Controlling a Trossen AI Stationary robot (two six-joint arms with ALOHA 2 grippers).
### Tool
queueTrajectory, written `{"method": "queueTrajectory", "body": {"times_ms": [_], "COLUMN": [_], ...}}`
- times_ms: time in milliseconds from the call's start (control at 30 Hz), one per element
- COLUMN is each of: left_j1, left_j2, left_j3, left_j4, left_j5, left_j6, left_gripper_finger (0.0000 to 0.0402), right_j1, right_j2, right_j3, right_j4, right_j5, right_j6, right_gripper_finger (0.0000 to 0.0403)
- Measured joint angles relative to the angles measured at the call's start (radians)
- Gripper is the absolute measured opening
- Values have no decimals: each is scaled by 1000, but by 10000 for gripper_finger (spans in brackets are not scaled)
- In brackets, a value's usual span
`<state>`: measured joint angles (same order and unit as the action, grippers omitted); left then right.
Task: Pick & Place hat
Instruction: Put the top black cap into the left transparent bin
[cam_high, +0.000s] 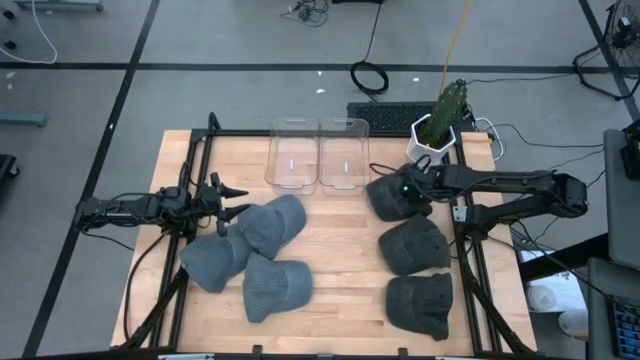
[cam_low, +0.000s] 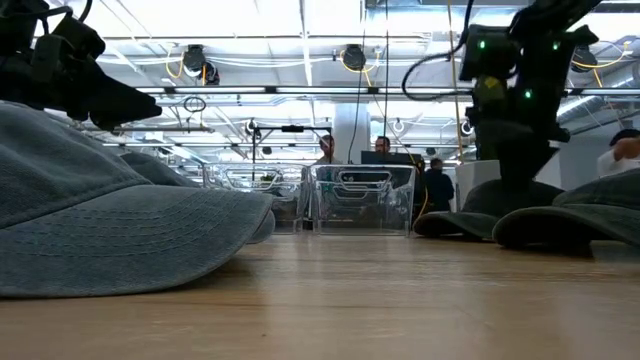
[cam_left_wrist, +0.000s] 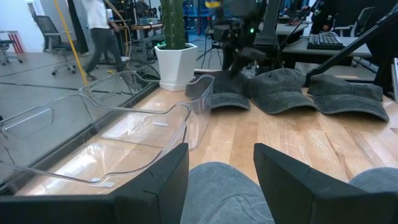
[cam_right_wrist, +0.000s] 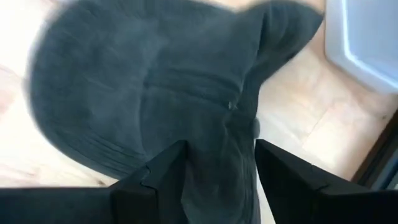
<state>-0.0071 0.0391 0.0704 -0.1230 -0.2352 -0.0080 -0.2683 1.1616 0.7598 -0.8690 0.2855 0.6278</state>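
Both grippers' jaws stand parted with nothing between them: the right gripper (cam_high: 408, 188) hangs over the rearmost dark hat (cam_high: 392, 197) beside the clear bins (cam_high: 318, 155), the left gripper (cam_high: 238, 200) just above the lighter hats (cam_high: 272, 222)

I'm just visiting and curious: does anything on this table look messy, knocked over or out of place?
Mildly. The three lighter grey caps lie overlapping in a loose heap, while the three dark caps sit in a neat column. Both clear bins stand upright with nothing in them. Nothing looks spilled or damaged.
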Motion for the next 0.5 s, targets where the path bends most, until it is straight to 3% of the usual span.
{"method": "queueTrajectory", "body": {"times_ms": [300, 400, 500], "left_j1": [0, 0, 0], "left_j2": [0, 0, 0], "left_j3": [0, 0, 0], "left_j4": [0, 0, 0], "left_j5": [0, 0, 0], "left_j6": [0, 0, 0], "left_gripper_finger": [191, 191, 191], "right_j1": [7, 8, 9], "right_j2": [26, 23, 23], "right_j3": [-39, -39, -39], "right_j4": [12, 44, 73], "right_j5": [-6, -78, -142], "right_j6": [16, -18, -43], "right_gripper_finger": [165, 117, 34]}}
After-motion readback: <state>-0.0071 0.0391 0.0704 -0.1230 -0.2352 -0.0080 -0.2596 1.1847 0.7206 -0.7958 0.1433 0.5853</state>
